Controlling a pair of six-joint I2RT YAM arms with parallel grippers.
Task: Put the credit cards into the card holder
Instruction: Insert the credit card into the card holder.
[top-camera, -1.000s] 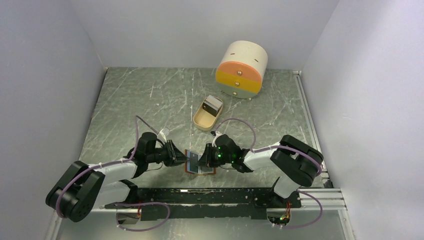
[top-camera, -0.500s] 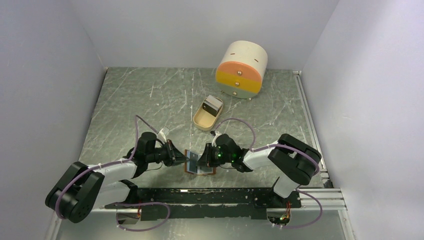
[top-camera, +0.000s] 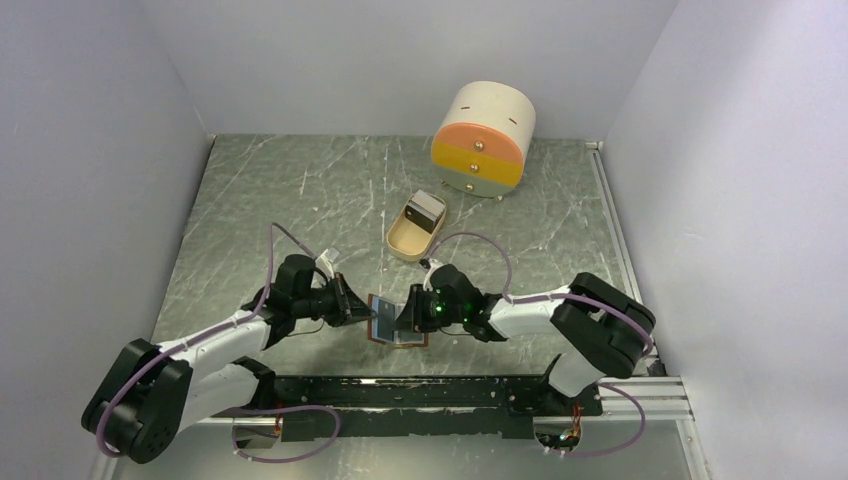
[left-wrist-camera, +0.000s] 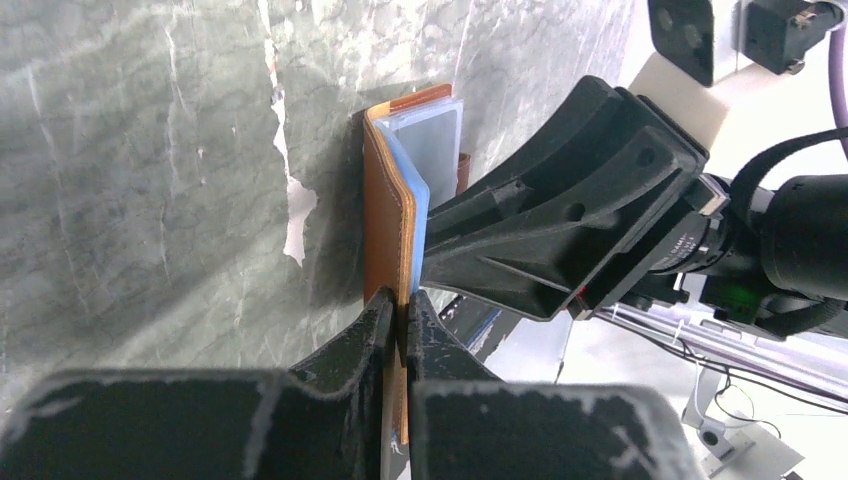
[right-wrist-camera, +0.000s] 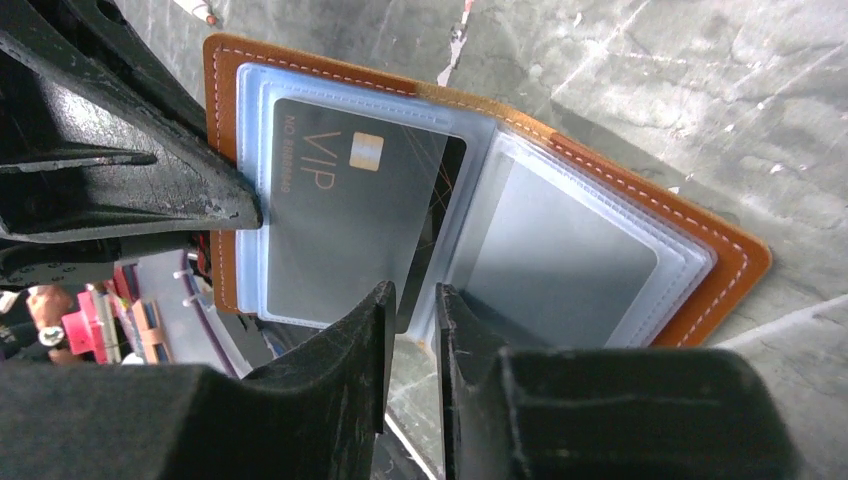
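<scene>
Holder (top-camera: 398, 324) sits open between my arms, my left gripper (left-wrist-camera: 404, 312) pinched tight on its cover edge. My right gripper (right-wrist-camera: 412, 312) stands narrow about the edge of a dark card (right-wrist-camera: 345, 225) lying against the clear pockets. Whether it grips, I cannot tell.

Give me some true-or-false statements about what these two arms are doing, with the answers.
1. The tan-brown leather folding card holder is open. True.
2. The left pincer is shut on one flap of the card holder. True.
3. The dark grey VIP credit card lies in the beige oval tray. False: it is at the card holder's clear pockets.
4. The round cream-and-orange drawer box stands right beside the card holder. False: it stands at the far edge of the green marbled table, beyond the tray.
</scene>
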